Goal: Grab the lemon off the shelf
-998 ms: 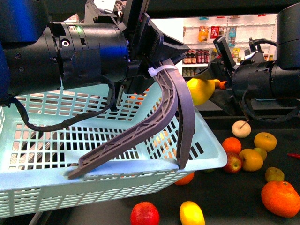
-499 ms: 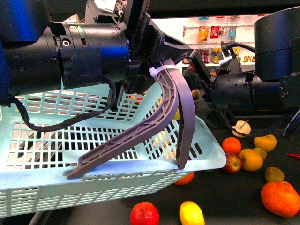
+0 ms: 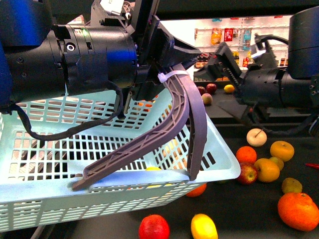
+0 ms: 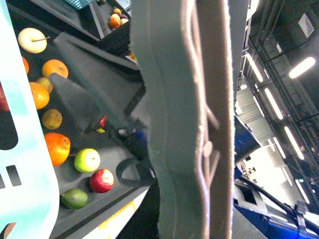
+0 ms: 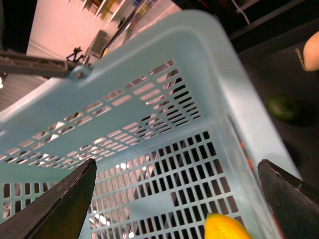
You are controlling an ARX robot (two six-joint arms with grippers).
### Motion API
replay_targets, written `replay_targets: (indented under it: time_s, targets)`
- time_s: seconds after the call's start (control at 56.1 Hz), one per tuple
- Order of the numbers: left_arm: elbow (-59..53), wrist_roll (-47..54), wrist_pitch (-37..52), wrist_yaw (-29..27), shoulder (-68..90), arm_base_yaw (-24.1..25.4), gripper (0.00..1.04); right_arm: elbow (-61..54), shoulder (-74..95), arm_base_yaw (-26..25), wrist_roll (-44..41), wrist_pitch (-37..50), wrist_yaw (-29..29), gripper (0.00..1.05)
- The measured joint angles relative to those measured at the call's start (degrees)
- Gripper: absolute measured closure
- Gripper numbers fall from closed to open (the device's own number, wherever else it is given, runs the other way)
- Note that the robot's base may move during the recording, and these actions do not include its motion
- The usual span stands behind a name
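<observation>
Far behind, a bright white wall (image 3: 180,30) carries white wall shelves (image 3: 259,20) stocked with small dark bottles (image 3: 202,63) and coloured packets (image 3: 216,36), all too blurred to read. The left wrist view looks up at a dark ceiling (image 4: 279,30) of black beams, where long white strip lights (image 4: 301,67) run in parallel rows and give a hard, cool light. The right wrist view catches a pale pinkish wall (image 5: 65,22) and what may be more shelving (image 5: 107,7) against it, though that part is too far out of focus to be sure
</observation>
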Motion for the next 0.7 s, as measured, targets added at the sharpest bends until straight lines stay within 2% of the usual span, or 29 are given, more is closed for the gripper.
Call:
replay_targets:
  time_s: [0.196, 0.339, 0.481, 0.695]
  targets:
    - [0.0, 0.0, 0.0, 0.0, 0.0, 0.0, 0.97, 5.0, 9.7, -7.5, -7.7, -4.0, 11.7, 0.07]
    - [0.0, -0.1, 0.0, 0.2, 0.0, 0.0, 0.97, 9.1, 19.6, -8.8, -22.0, -9.7, 21.9, 0.07]
    - [0.0, -0.1, 0.0, 0.0, 0.0, 0.0, 0.97, 10.1, 27.4, -7.5, -34.9, -13.2, 25.0, 0.07]
    - [0.0, -0.1, 0.0, 0.0, 0.0, 0.0, 0.97, 10.3, 33.6, -5.0, -41.2, -15.3, 25.9, 0.07]
